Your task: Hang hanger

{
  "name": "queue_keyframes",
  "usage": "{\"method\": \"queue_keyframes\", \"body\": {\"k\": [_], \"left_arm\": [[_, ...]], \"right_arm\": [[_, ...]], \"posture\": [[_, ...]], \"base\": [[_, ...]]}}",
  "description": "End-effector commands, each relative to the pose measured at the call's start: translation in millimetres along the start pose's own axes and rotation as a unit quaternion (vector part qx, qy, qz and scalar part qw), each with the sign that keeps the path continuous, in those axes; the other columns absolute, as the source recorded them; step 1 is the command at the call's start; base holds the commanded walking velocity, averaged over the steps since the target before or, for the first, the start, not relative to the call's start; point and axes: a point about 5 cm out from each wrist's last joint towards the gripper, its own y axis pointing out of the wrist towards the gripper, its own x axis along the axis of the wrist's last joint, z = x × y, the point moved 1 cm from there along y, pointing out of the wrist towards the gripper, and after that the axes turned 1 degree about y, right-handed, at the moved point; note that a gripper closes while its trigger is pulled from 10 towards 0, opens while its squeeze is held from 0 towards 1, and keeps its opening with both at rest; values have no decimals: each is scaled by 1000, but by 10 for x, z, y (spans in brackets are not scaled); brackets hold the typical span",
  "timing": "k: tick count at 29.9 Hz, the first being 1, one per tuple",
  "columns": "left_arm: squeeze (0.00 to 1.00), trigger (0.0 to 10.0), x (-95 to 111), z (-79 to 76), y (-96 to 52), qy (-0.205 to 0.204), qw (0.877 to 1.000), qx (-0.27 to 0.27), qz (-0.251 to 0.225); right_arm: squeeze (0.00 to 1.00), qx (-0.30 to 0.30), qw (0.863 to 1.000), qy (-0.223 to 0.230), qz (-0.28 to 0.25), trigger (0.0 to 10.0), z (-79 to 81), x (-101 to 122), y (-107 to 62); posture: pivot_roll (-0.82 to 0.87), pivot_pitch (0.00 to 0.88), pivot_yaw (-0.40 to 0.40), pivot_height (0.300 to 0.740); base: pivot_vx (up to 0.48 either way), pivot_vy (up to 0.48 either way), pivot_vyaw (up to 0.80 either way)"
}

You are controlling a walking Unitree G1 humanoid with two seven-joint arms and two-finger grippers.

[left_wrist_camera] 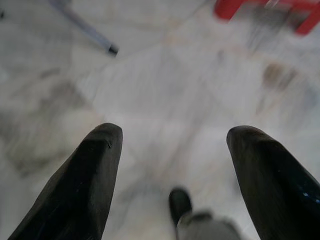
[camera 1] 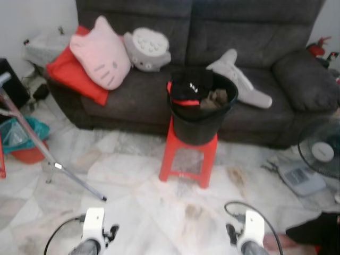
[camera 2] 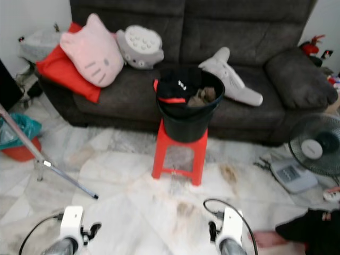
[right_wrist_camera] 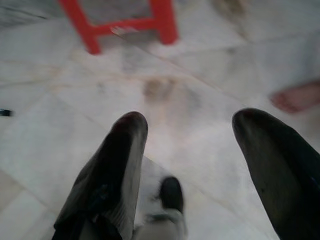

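A black bucket (camera 1: pixel 199 125) stands on a red stool (camera 1: pixel 187 159) in front of the sofa. It holds a black garment (camera 1: pixel 190 84) with red trim, and brown cloth. A grey metal stand leg (camera 1: pixel 40 146) slants across the floor at the left; its foot (left_wrist_camera: pixel 113 49) is in the left wrist view. Both arms hang low over the marble floor. My left gripper (left_wrist_camera: pixel 172 132) is open with nothing between its fingers. My right gripper (right_wrist_camera: pixel 190 120) is open too, with the stool's legs (right_wrist_camera: pixel 162 22) ahead of it.
A dark grey sofa (camera 1: pixel 265 48) carries a pink cat cushion (camera 1: pixel 101 53), a red cushion, a grey plush and a white plush. A fan (camera 1: pixel 321 151) and a scale (camera 1: pixel 300 178) stand at the right. A red basin with a teal bag (camera 1: pixel 24 141) sits at the left. A person's leg in dark clothing, with a bare foot, is at the right.
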Motion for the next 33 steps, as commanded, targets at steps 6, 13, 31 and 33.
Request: {"method": "queue_keyframes", "body": {"k": [6,13,31,33], "left_arm": [[0,10000,-78,-25,-17,10,1000,-7,16],[0,10000,-78,-20,-17,11,1000,-5,16],[0,10000,-61,-15,-14,9,1000,-7,13],[0,10000,-59,-14,-14,9,1000,-7,13]], "right_arm": [[0,-12,1000,0,9,10000,-72,-56,-19],[0,-12,1000,-1,9,10000,-75,-56,-19],[0,-11,1000,-1,7,10000,-68,-55,-19],[0,-11,1000,-1,7,10000,-66,-53,-18]], "posture": [[-27,0,-10,740],[-23,0,-12,740],[-30,0,-6,740],[-30,0,-6,740]], "base": [[89,0,0],[275,0,0],[319,0,0],[326,0,0]]}}
